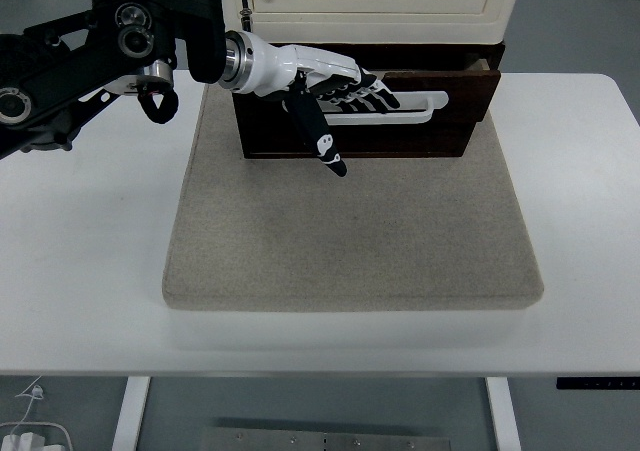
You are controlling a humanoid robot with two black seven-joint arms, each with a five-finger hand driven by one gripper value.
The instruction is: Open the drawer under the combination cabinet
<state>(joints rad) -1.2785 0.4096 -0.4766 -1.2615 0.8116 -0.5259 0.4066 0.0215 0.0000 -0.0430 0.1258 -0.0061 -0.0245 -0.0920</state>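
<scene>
A white rectangular table (90,271) fills most of the view, its near edge running across the bottom, with white legs (130,411) showing beneath it against a grey floor (570,16). On the tabletop lies a thick, beige-grey, felt-like square mat (350,236), set near the middle and reaching back toward the table's far edge. Below the table at the bottom left sits a white power strip with a thin white cable (30,433), and a dark narrow control panel (597,382) is fixed under the table's near edge at the right.

Dark drawer (440,121) slightly ajar; white handle (410,109)
</scene>
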